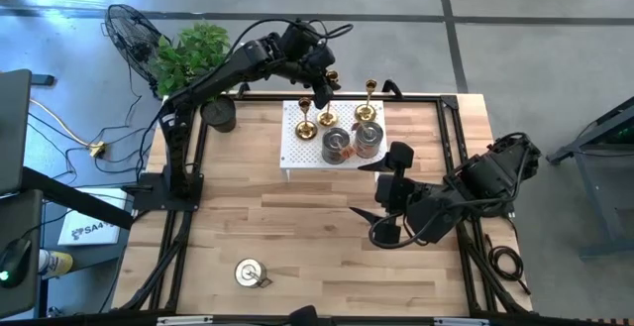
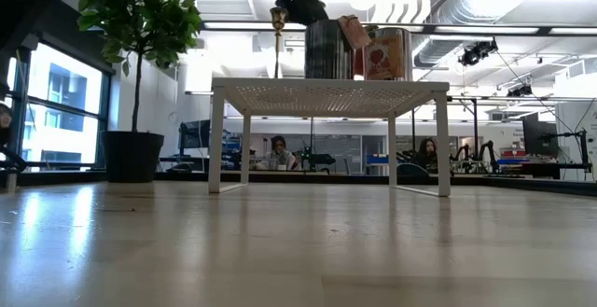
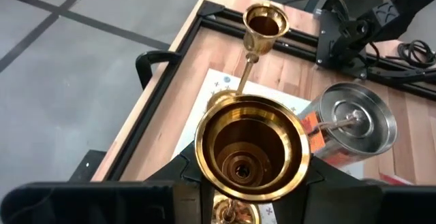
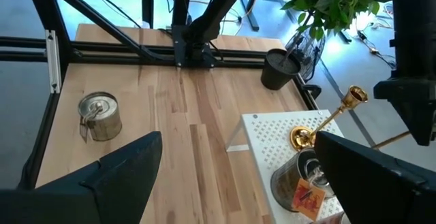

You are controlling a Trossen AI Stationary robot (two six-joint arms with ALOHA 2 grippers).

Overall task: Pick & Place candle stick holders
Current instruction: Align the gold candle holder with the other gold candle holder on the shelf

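A white perforated stand [image 1: 297,153] sits at the table's far middle. On it are two gold candle stick holders [image 1: 305,123] [image 1: 369,98] and two silver cylinders [image 1: 337,145] [image 1: 368,138]. My left gripper [image 1: 324,93] reaches over the stand's far edge, shut on a third gold holder [image 3: 248,149]. A third silver cylinder [image 1: 248,272] stands alone near the table's front left. My right gripper [image 1: 391,192] hovers open over the table's right, just in front of the stand, with nothing between its fingers [image 4: 116,176]. My left gripper pinches the gold holder at its cup [image 3: 204,163] between its two fingers, one on each side. The fingers slant down from the far left. The cup's mouth faces up, so the holder is roughly upright. Its foot is visible, but I cannot tell whether it rests on the stand.
A black plant pot [image 1: 220,116] with a leafy plant stands at the far left corner, and a fan [image 1: 134,34] sits beyond it. A black frame [image 1: 451,103] rims the table. Bare wood lies in the middle and front.
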